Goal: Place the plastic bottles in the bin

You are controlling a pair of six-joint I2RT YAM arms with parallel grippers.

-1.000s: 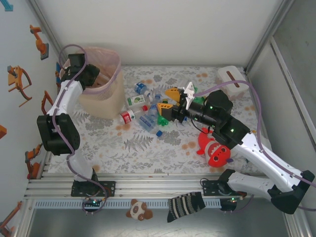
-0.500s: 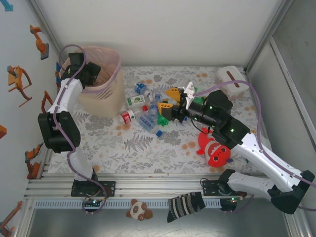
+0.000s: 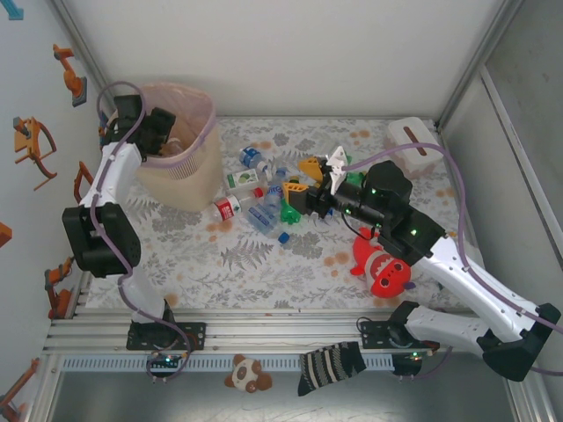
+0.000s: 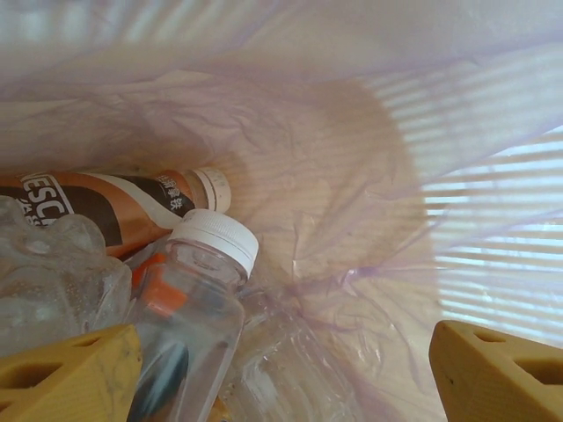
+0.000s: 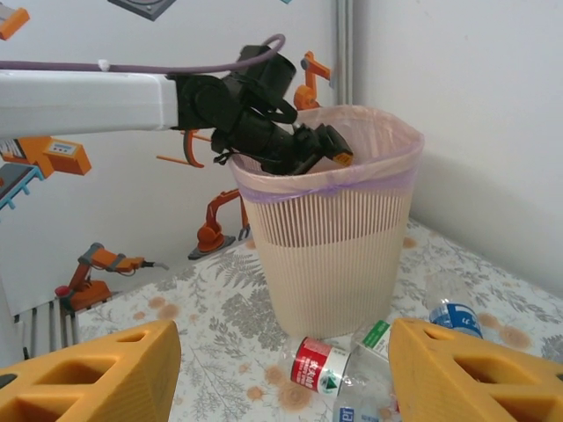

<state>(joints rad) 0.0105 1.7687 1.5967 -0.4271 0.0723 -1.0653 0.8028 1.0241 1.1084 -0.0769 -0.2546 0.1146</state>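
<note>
Floral-patterned desk (image 3: 264, 264) inside a white-walled enclosure carried a loose pile of plastic bottles (image 3: 262, 198) at its middle, just right of the bin (image 3: 185, 176). The bin stood at the far left with its pinkish liner (image 4: 352, 176) folded over the rim.

The left tool (image 3: 161, 126) hung over the bin's mouth, its yellow fingers (image 4: 70, 374) spread wide with nothing between them. Below it, inside the liner, a clear bottle with a white cap (image 4: 202, 281) lay against a brown-labelled bottle (image 4: 106, 207) and other crumpled clear ones.

The right tool (image 3: 297, 192) hovered high at the right side of the pile, jaws likewise parted and empty, pointed toward the bin. A red-labelled bottle (image 5: 317, 362) lay on its side close to the bin's foot, with a blue-labelled bottle (image 5: 453, 315) farther right.

A red plush toy (image 3: 385, 268) sat on the desk beside the right arm, apart from the pile, and a small white box (image 3: 412, 139) stood at the far right corner. A striped sock (image 3: 330, 365) and a small brown-and-white plush (image 3: 246, 374) lay at the near rail, and orange robot-arm stickers (image 3: 35, 141) dotted the left wall.
</note>
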